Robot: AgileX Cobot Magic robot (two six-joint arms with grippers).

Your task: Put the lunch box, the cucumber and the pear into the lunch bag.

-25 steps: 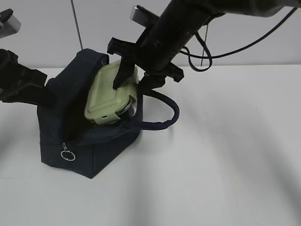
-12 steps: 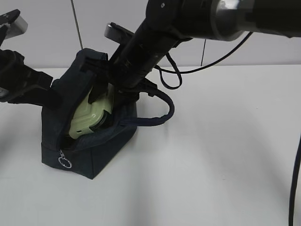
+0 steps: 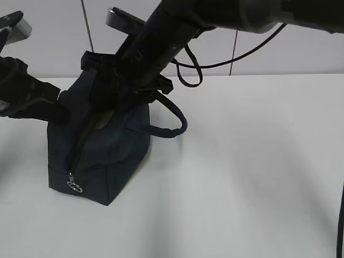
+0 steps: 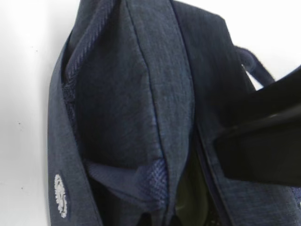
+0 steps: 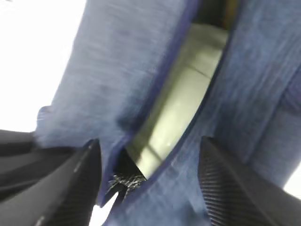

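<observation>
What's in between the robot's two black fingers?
In the right wrist view, the right gripper straddles the lunch bag: its opening sits between the fingers, with the green lunch box inside.

Both arms are showing matte black housings; the right arm (image 3: 215, 16) is trailing looped black cables, its fingers (image 5: 75, 183) seemingly wearing a carbon-fibre weave, blurred.

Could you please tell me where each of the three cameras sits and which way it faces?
Exterior: looks down at a slant across the table at the bag; both arms show.
Left wrist: pressed close to the bag's fabric; the dark shape at right looks like the other arm.
Right wrist: looks into the bag's opening at the lunch box; its fingers show.
All share the bag.
</observation>
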